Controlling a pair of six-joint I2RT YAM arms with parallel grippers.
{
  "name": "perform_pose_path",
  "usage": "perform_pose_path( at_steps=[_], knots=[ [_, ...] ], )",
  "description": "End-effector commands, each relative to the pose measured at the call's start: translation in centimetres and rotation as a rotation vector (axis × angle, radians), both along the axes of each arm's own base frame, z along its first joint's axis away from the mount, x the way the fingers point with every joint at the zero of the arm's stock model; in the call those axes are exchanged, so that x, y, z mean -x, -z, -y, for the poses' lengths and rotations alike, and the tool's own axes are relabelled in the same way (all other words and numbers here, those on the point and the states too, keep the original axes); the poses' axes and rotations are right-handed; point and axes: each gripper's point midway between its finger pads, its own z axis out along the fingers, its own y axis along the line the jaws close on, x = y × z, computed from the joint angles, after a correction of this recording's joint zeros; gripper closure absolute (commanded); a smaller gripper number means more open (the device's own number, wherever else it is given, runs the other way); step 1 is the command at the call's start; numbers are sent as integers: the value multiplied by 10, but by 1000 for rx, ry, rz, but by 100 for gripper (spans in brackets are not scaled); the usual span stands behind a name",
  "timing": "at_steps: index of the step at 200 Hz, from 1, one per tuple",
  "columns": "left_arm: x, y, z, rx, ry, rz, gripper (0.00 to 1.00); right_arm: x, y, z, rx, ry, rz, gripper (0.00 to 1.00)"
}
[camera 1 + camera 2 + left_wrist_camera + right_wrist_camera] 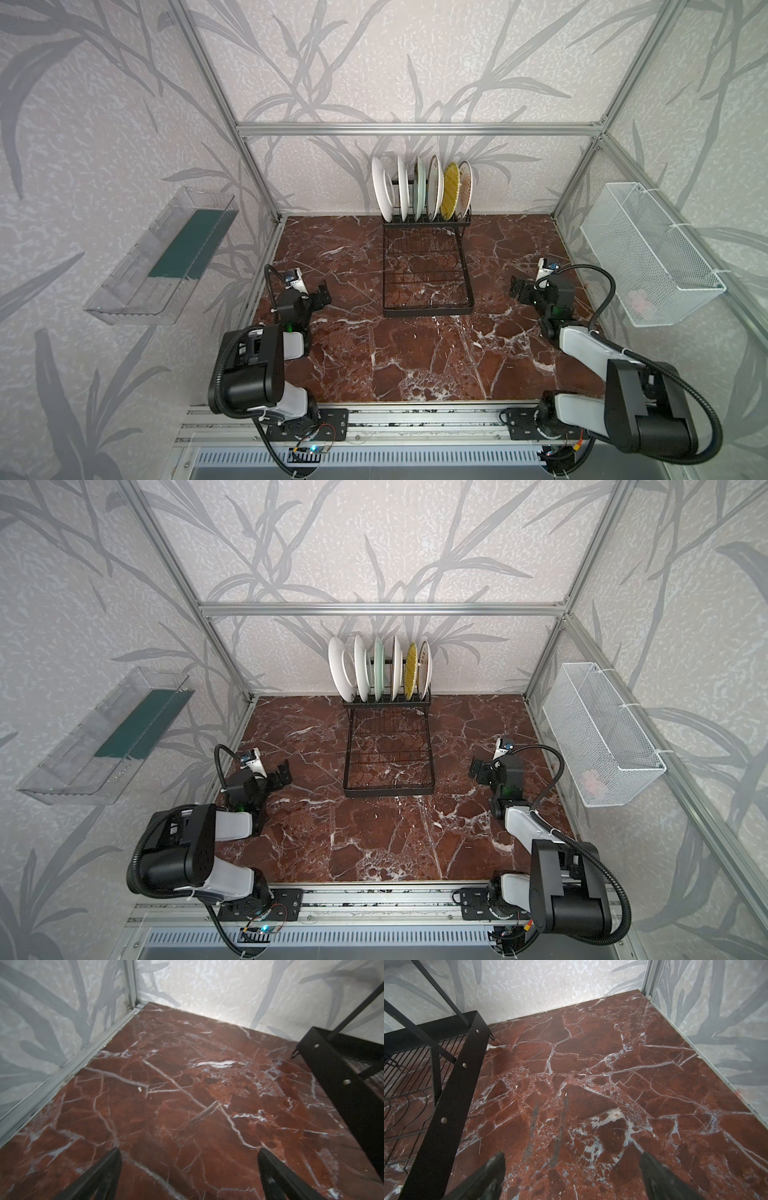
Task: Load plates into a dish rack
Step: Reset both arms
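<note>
Left fingers [108, 1169] are spread wide, and nothing is between them. Right fingers [656, 1176] are spread wide too. Only the red stone tabletop [591, 1084] shows in each gap. So neither arm holds a plate.

In both top views the left fingers [322, 293] hang low near the left side of the dish rack [428, 309], not touching it. The right fingers [517, 286] hang near its right side in the same way. I think the arms sit out to the sides like this so the way to the rack is free.

Each wrist view shows a black side bar of the dish rack [332, 1068] close by, with bare stone next to it.

The plates [433, 189] are all at the far end of the rack, by the back wall. I count six. They stand on their edges in a row, one in each gap between the upright bars. The bars hold them up so they cannot roll or fall flat. The white plate at the left end [380, 191] leans out a little. The yellow plate [450, 191] is second from the right end. The flat wire part at the front of the rack has nothing on it.

No plate lies on the tabletop, so the job looks done to me.

A clear tray [166, 257] hangs on the left wall and a white mesh basket [648, 253] on the right wall, well apart from the rack.
</note>
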Motion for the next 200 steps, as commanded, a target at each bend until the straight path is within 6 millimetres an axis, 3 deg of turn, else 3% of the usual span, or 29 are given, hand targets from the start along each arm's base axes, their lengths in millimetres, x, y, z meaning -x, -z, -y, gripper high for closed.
perform_pose_path(
  at_steps=[1, 51, 65, 79, 99, 200],
  knots=[
    [-7, -25, 11, -22, 78, 113, 1, -5, -12, 2, 25, -2, 64, 1],
    [-4, -23, 10, -45, 54, 120, 1, -3, -13, 5, 61, 2, 76, 1],
    [-6, -10, 21, -62, 125, 67, 1, -3, -14, 5, 68, -1, 78, 1],
    [-16, -11, 27, -72, 157, 93, 1, -3, -15, 5, 76, -5, 81, 1],
    [-17, -5, 19, -61, 112, 13, 1, -2, -17, 6, 91, -7, 87, 1],
    [-17, -6, 13, -74, 63, 44, 1, -2, -11, 4, 109, -22, 108, 1]
  ],
)
